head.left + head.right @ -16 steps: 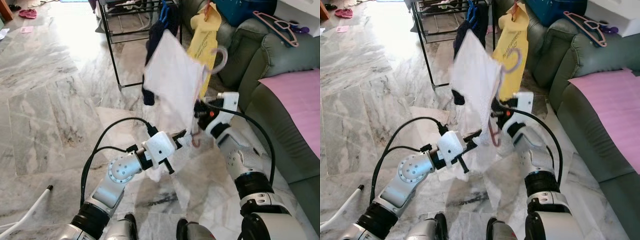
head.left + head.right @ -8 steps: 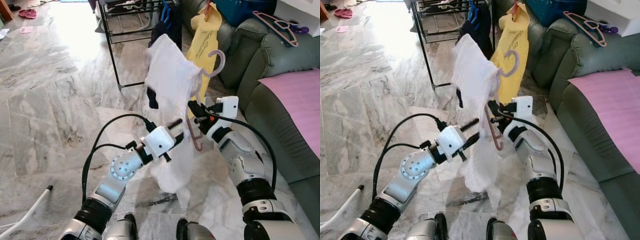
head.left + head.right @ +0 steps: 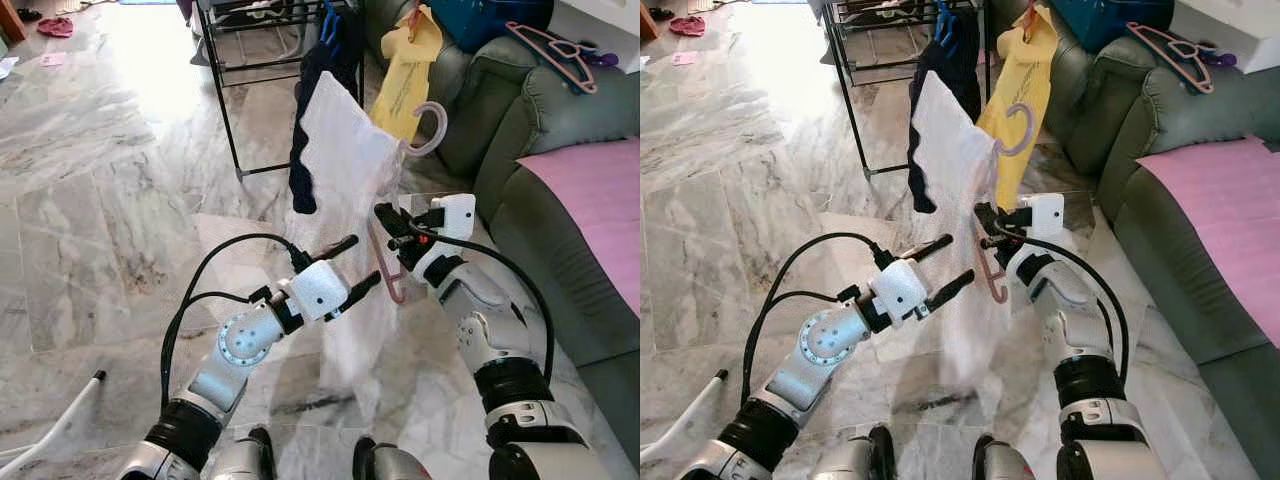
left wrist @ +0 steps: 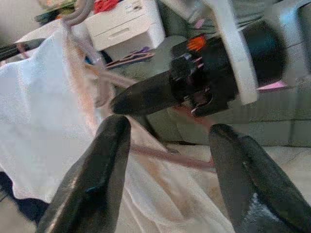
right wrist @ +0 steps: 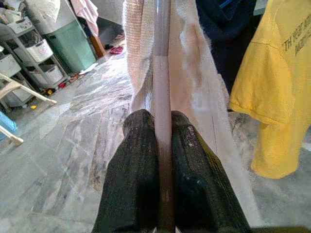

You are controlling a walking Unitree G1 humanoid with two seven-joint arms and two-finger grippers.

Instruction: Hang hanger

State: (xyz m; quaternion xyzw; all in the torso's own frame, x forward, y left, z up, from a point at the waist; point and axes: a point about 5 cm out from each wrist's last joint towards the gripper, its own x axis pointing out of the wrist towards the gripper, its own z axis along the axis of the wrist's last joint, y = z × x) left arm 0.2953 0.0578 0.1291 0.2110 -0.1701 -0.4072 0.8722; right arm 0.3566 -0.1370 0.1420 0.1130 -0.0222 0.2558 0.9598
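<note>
1. Pale pink plastic hanger (image 3: 400, 215) with a white mesh cloth (image 3: 345, 175) draped on it: held up in the air before the robot, hook uppermost, near the black metal drying rack (image 3: 230, 100) with its dark garment (image 3: 315, 110) and yellow shirt (image 3: 405, 75).
2. Handling: probably light; frame stiff and slick, cloth limp and liable to slide off. Best held on the bare bar, as now.
3. Right gripper (image 5: 163, 141): forearm raised, fingers closed tight on the hanger's bar.
4. Left gripper (image 3: 345, 268): arm reaching forward beside the cloth, fingers spread wide, holding nothing.
5. Green sofa (image 3: 520, 110): to the right, bearing spare hangers.
</note>
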